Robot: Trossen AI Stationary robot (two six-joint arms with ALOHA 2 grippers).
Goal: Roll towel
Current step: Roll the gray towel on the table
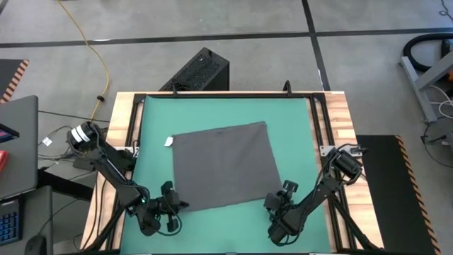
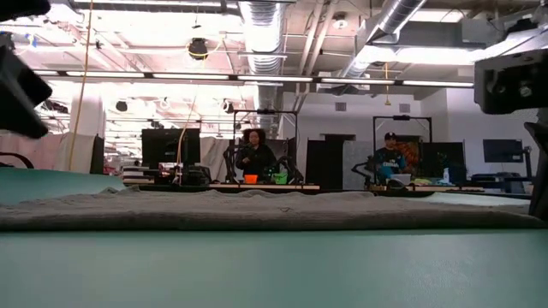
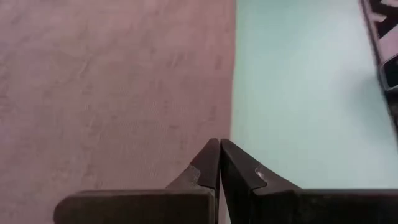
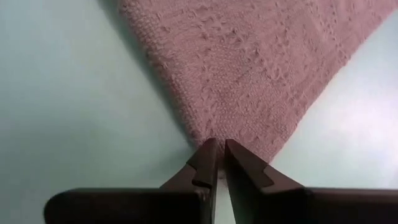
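You have the towel [image 1: 225, 165] lying flat and unrolled in the middle of the green mat [image 1: 152, 120], turned slightly so its edges sit askew to the mat. Its small white tag [image 1: 168, 141] sticks out at the far left corner.

Your left claw [image 1: 177, 205] sits at the towel's near left corner. In the left wrist view its fingers [image 3: 211, 163] are pressed together right at the towel's edge, where cloth meets bare mat; you cannot tell whether any fabric is caught between them.

Your right claw [image 1: 274, 200] sits at the near right corner. In the right wrist view its fingertips [image 4: 239, 160] are almost together, their tips meeting the very point of the towel's corner [image 4: 214, 138], which appears pinched between them.

Both arms reach in from the left and right sides of the wooden desk [image 1: 345, 113]. From the low view the towel [image 2: 257, 208] lies as a flat band across the mat, with two people at benches in the room far behind.
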